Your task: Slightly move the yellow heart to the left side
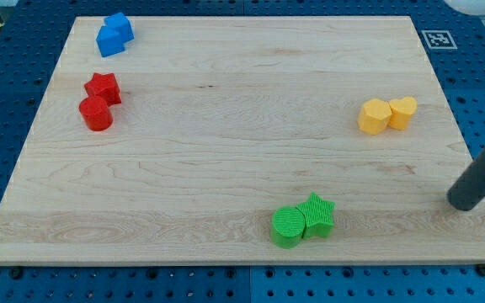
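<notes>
Green cylinder [288, 227] sitting closest, we're parking our tip [460, 204] (no hand, grasping nothing) below-right of the yellow heart [403, 111], which is touching the yellow hexagon [375, 116]; light, rigid, slidey-looking, and we're clear of its right face.

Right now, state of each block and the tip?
yellow heart: flat on board, touching yellow hexagon
yellow hexagon: flat, on the heart's left
green star: touching green cylinder
green cylinder: upright
red star: touching red cylinder
red cylinder: upright
blue blocks: paired, top left
my tip: right edge, touching nothing
</notes>
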You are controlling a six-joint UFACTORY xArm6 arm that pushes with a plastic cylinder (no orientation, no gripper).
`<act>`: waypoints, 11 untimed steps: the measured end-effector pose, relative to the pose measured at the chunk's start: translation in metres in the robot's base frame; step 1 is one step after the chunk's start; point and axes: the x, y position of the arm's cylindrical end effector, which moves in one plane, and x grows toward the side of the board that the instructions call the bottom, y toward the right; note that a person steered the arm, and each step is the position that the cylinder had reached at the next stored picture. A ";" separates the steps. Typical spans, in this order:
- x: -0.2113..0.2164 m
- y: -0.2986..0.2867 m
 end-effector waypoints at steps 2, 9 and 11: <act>0.000 0.019; -0.172 -0.063; -0.168 -0.046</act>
